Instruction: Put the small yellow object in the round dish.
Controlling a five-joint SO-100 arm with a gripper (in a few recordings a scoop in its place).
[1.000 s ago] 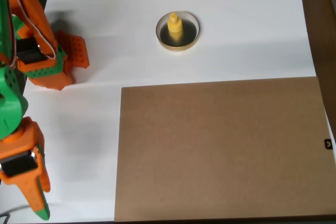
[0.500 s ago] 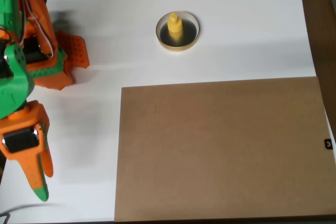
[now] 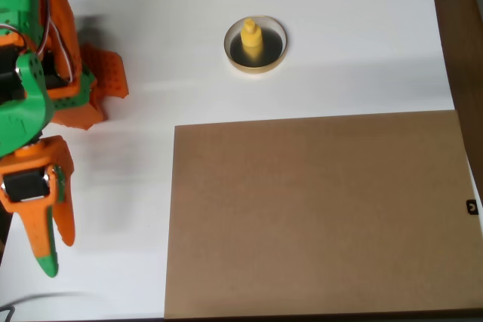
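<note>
The small yellow object (image 3: 251,38) stands upright inside the round dish (image 3: 255,69), whose pale rim rings a dark inside, at the upper middle of the white table in the overhead view. My orange and green gripper (image 3: 56,250) hangs at the far lower left, well away from the dish. Its fingers point toward the bottom edge, are about half open, and hold nothing.
A large brown board (image 3: 317,213) lies flat over the lower right of the table. The arm's orange base (image 3: 79,92) sits at the left edge. The white table ends at a dark strip (image 3: 460,28) on the right.
The gripper has moved up the picture from the bottom left corner. The yellow object and the dish have stayed in place.
</note>
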